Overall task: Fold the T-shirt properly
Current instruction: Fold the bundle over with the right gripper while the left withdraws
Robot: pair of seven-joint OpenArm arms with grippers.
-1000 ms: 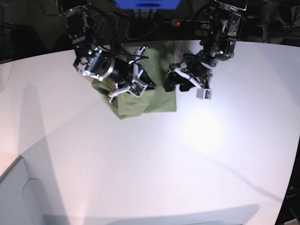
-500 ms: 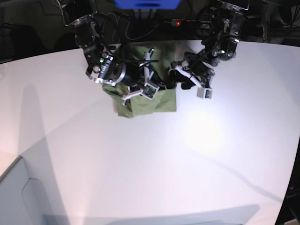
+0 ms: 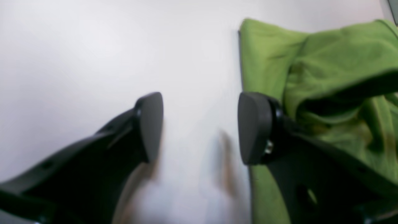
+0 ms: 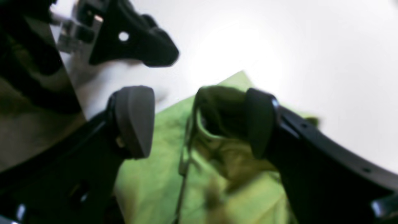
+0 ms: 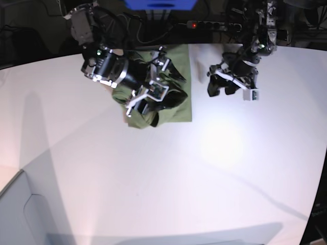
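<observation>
The olive-green T-shirt lies as a partly folded bundle at the back of the white table. My right gripper hovers over the middle of it. In the right wrist view this gripper is open, and a raised fold of the T-shirt stands between the jaws, close to the right finger. My left gripper is over bare table, to the right of the shirt. In the left wrist view it is open and empty, with the shirt's edge just beside its right finger.
The white table stretches wide toward the front and both sides. Its far edge runs just behind the shirt, with dark cables and a blue box beyond it. A grey panel sits at the front left corner.
My left gripper has moved right, off the shirt's right edge onto bare table. My right gripper has opened over the shirt's middle, and the shirt's right strip now shows uncovered.
</observation>
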